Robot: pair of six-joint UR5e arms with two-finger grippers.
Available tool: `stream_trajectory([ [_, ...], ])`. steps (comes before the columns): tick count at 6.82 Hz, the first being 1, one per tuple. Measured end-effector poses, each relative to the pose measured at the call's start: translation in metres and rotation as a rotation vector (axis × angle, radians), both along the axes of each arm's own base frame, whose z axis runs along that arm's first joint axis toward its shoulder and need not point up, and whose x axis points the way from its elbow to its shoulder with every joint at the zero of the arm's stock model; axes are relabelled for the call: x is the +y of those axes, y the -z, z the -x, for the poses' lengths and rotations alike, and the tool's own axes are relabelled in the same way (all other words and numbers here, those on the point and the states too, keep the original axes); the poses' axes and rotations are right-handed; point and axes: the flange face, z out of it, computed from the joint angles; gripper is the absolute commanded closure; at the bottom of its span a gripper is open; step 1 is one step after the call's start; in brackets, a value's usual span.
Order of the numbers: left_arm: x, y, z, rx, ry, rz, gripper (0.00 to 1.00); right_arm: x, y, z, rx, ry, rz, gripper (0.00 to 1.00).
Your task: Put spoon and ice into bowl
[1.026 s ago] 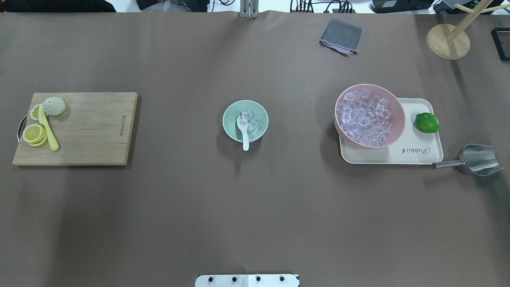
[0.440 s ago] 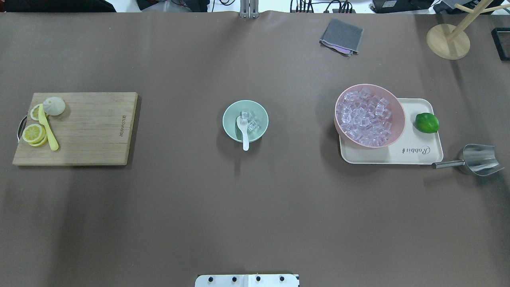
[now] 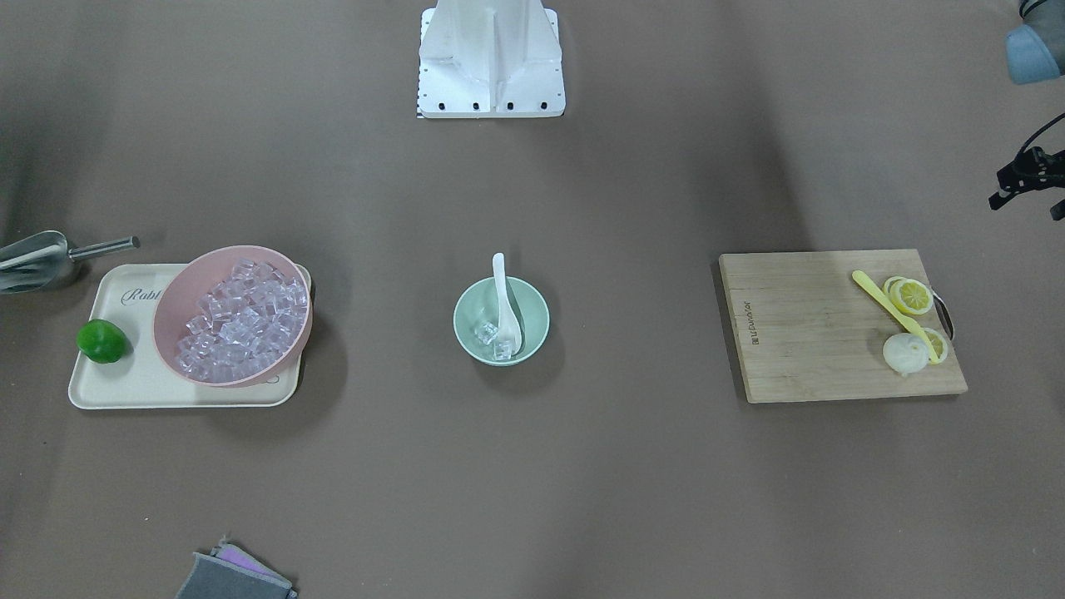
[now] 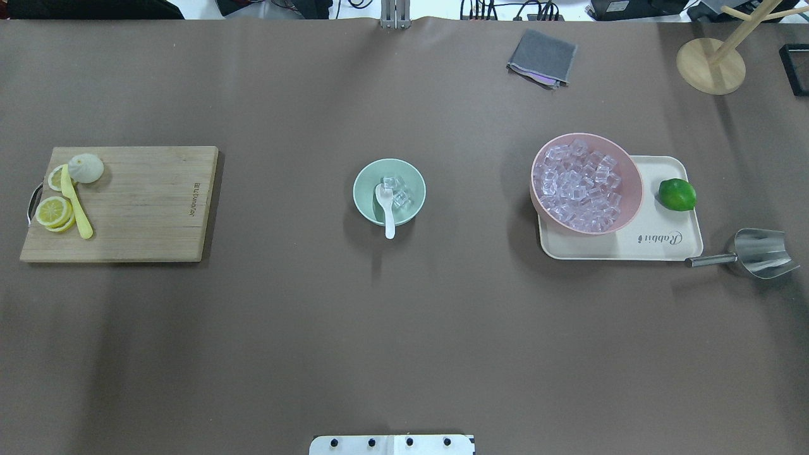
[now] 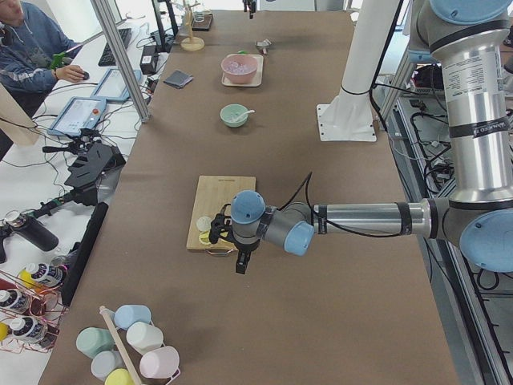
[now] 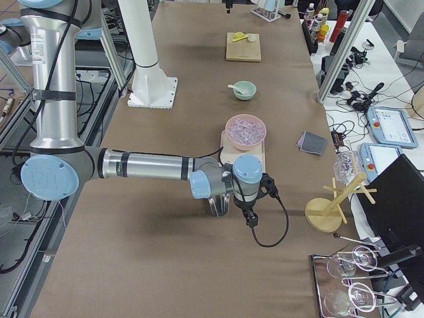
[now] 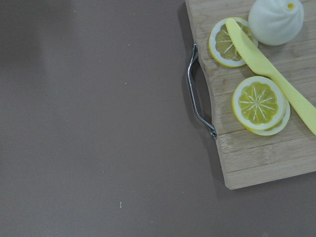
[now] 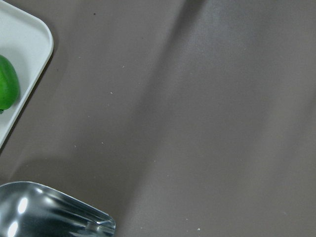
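Mint-green bowl [image 4: 361, 189] holds white spoon [image 4: 387, 213] and ice [image 4: 390, 183] — handle over the robot-side rim, left gripper [image 5: 240, 263] and right gripper [image 6: 251, 217] well away (both open).

The cream tray [image 4: 689, 229] bore a grey cursive word that appeared to read "Rabbit"; in the front-facing view the pink bowl [image 3: 170, 312] covered its last letters. The wooden cutting board [image 4: 139, 208] carried a small brand mark, too small to read.

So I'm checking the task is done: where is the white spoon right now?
In the overhead view the spoon sits mid-table in the mint-green bowl, scoop beside the ice cubes, handle leaning over the rim toward the robot.
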Motion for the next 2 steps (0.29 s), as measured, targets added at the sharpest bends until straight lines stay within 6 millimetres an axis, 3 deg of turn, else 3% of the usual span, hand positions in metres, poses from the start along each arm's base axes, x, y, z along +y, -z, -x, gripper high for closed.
stream_trajectory([
  [2, 0.0007, 0.0041, -0.0002, 0.011, -0.003, -0.006, 0.02, 0.0006, -0.0005, 0.0003, -0.008, 0.010, -0.009, 0.00],
])
